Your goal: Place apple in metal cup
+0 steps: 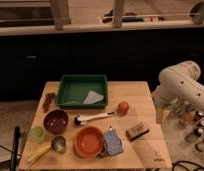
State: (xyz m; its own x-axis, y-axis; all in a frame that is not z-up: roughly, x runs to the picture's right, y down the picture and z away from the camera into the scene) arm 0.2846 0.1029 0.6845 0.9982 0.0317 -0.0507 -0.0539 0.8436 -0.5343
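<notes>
The apple (pixel 123 107), small and red-orange, lies on the wooden table (pixel 140 97) right of centre. The metal cup (pixel 58 144) is small and shiny, with a yellow handle pointing left. It stands near the table's front left corner. My white arm (pixel 182 82) comes in from the right. My gripper (pixel 162 115) hangs down just off the table's right edge, to the right of the apple and apart from it. It holds nothing that I can see.
A green tray (pixel 81 91) with a grey cloth sits at the back. There are grapes (pixel 48 101), a purple bowl (pixel 55 121), a green cup (pixel 37 134), an orange bowl (pixel 89 140), a white brush (pixel 93 118), a blue-grey sponge (pixel 113 142) and a brown block (pixel 137 131). Bottles stand on the right (pixel 192 122).
</notes>
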